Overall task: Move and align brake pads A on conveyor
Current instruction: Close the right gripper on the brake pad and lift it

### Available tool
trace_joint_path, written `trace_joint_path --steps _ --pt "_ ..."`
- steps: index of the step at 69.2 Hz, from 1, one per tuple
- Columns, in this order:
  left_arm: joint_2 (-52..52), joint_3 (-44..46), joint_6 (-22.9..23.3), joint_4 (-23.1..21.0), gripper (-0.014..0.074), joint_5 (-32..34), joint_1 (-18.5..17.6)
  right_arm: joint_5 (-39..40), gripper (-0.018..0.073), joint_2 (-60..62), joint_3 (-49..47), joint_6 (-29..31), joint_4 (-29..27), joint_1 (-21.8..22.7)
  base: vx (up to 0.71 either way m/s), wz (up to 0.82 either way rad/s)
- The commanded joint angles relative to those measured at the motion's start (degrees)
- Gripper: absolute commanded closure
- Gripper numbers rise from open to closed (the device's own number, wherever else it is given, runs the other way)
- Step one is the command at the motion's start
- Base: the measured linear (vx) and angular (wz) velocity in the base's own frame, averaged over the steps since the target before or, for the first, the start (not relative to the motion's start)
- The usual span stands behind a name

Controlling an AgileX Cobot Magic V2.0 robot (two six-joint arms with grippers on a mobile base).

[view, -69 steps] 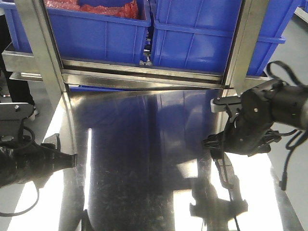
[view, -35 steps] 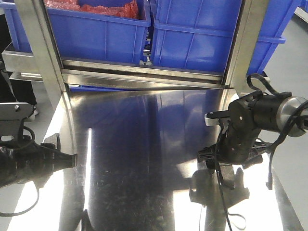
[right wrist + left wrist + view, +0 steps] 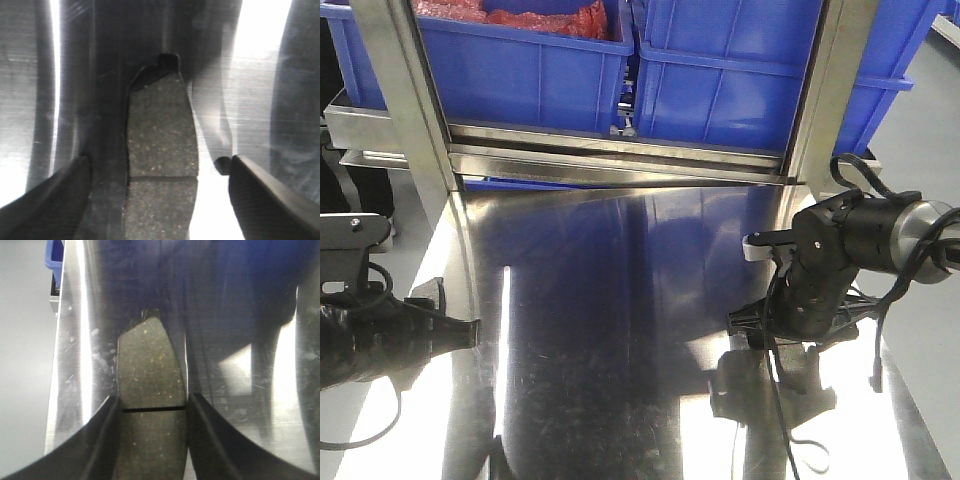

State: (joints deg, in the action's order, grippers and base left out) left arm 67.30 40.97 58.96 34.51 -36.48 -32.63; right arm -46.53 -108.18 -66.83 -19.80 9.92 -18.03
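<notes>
Steel table (image 3: 620,330), blue bins (image 3: 720,70) behind; conveyor not in view
Left gripper (image 3: 152,400) clamps one pad (image 3: 147,360) at table's left edge; right gripper (image 3: 159,161) wide open around second pad (image 3: 160,125) toward right edge. Risk: second pad skids on slick steel w/ off-centre closing

Ahead and right of the left gripper (image 3: 152,396) the steel tabletop (image 3: 225,315) lies bare, through to the right gripper (image 3: 160,160); on its left the table edge runs close. Beyond both, steel uprights (image 3: 405,110), a shelf rail (image 3: 620,160) and blue bins (image 3: 520,70) block passage. A brake pad (image 3: 150,365) fills the left jaws; a second brake pad (image 3: 160,125) sits between the right fingers (image 3: 260,200), gaps either side.
</notes>
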Motion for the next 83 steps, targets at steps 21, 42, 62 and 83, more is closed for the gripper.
trace_joint_path --steps 21,42,62,83 --pt "-1.37 1.39 0.10 1.96 0.0430 2.05 0.03 0.83 0.0349 1.56 -1.18 -0.04 1.37 0.37 0.00 0.00" --pt "-1.37 1.39 0.10 1.96 0.0430 2.05 0.03 1.94 0.0500 4.56 -1.18 -0.05 1.64 0.37 0.00 0.00" --pt "-1.37 1.39 0.10 1.96 0.0430 2.05 0.03 2.30 0.0538 8.61 -1.13 -0.21 1.58 0.37 0.00 0.00" --pt "-1.37 1.39 0.10 1.96 0.0430 2.05 0.03 0.97 0.0537 14.43 -1.13 -0.47 1.30 0.37 0.00 0.00"
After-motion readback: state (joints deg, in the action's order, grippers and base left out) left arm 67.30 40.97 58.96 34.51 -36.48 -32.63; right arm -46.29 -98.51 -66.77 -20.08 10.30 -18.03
